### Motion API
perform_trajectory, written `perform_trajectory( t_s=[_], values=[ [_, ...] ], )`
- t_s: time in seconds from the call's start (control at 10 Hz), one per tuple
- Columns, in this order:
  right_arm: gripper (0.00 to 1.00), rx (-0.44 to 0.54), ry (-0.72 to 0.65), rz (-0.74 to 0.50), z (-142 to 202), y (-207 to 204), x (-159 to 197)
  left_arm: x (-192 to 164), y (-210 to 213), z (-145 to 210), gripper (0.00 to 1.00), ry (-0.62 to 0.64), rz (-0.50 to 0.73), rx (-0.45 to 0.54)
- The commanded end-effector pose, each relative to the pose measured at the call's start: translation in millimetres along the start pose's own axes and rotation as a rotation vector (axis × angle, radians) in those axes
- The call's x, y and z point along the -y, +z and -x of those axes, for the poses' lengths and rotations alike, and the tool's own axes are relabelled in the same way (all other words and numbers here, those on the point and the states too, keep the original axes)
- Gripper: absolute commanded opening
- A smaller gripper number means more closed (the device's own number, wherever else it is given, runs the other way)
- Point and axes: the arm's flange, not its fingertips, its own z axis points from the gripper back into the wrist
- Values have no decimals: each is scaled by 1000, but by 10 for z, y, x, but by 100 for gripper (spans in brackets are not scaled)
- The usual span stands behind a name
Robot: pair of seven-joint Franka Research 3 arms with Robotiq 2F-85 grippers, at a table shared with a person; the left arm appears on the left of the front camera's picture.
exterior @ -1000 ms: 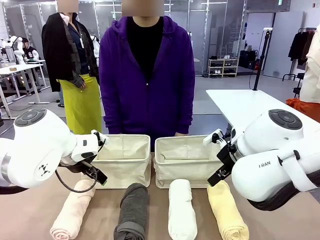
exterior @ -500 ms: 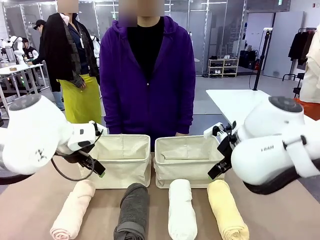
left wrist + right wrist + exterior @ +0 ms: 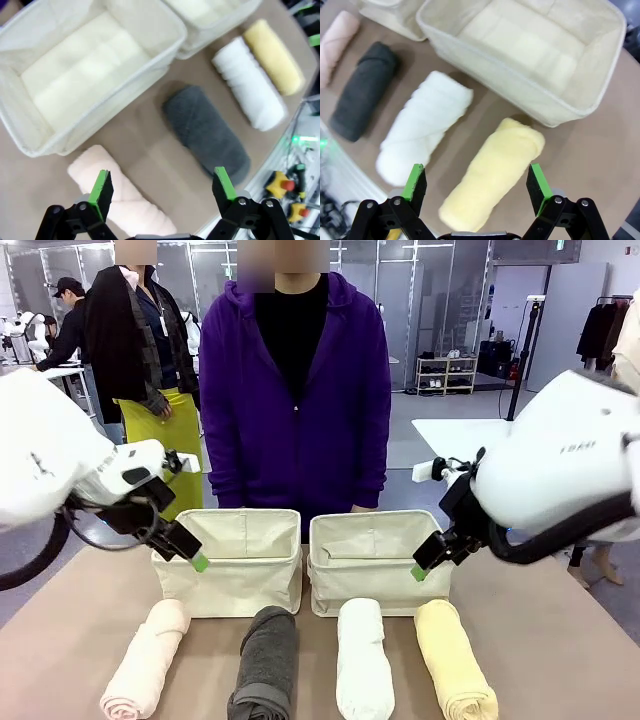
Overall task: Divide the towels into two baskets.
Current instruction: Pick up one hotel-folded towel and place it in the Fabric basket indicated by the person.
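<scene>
Four rolled towels lie in a row at the table's near edge: pink [image 3: 146, 658], dark grey [image 3: 265, 660], white [image 3: 362, 657] and yellow [image 3: 454, 658]. Behind them stand two cream baskets, the left [image 3: 232, 558] and the right [image 3: 375, 560], both empty. My left gripper [image 3: 185, 550] hangs open above the pink towel [image 3: 120, 195], with the grey towel [image 3: 207, 130] off to one side. Over the yellow towel [image 3: 492, 175] my right gripper [image 3: 432, 558] is open too, with nothing between its fingers. The white towel [image 3: 425, 127] lies beside it.
A person in a purple hoodie [image 3: 295, 400] stands just behind the baskets at the far edge. Another white table [image 3: 480, 445] stands at the back right. Bare brown tabletop [image 3: 570, 640] stretches to the right of the yellow towel.
Both arms have lifted, raising the grippers higher above the table. The towels and baskets have not moved.
</scene>
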Motion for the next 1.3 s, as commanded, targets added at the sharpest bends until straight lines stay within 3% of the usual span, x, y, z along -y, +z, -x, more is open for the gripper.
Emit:
perform_trajectory(
  t_s=[0.0,0.2,0.3,0.4,0.8,1.0,1.2],
  values=[
    [100,3,-88,-266,147,412,313,-231,549,153,100,72,287,41],
    [100,69,-215,-605,439,735,808,-610,915,566,100,121,510,138],
    [100,158,-283,-633,607,843,1100,-778,963,751,100,184,487,186],
    [100,235,-306,-751,829,960,1374,-935,1052,937,100,229,517,263],
    [100,600,-618,-757,2118,1539,2318,-1670,1746,2178,100,505,448,614],
    [100,714,-748,-710,2736,1713,2516,-1809,1925,2637,100,608,375,653],
    [100,765,-781,-660,3005,1871,2531,-1765,2053,2742,100,595,307,625]
  ],
)
